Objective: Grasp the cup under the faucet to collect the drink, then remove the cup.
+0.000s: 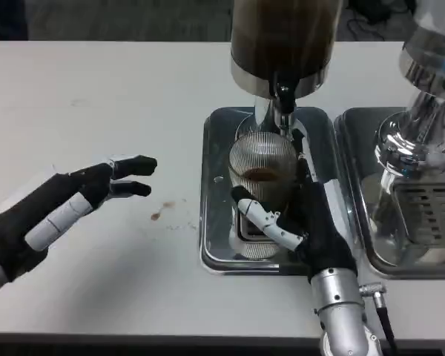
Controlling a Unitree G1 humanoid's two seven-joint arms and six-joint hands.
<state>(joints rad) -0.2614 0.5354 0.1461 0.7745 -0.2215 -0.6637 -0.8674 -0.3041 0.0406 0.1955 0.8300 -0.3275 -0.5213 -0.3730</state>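
White surface (pixel 96 89), matte, evenly lit, with soft shadows only. A few small brown stains (pixel 162 210) near the middle. Along the near edge, a dark strip (pixel 133 347). Beyond the far edge, grey carpeted floor (pixel 133 18), dim and finely textured. At top left, a dark blue shape (pixel 4 18), too cropped to identify. At top right, black cables (pixel 371 11) on the floor.

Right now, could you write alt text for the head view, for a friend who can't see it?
The right robot hand is open around a ribbed glass cup, holding a little brown drink, under the faucet of a dark drink dispenser on a steel drip tray. The left robot hand hovers open over the white table, near small brown spills.
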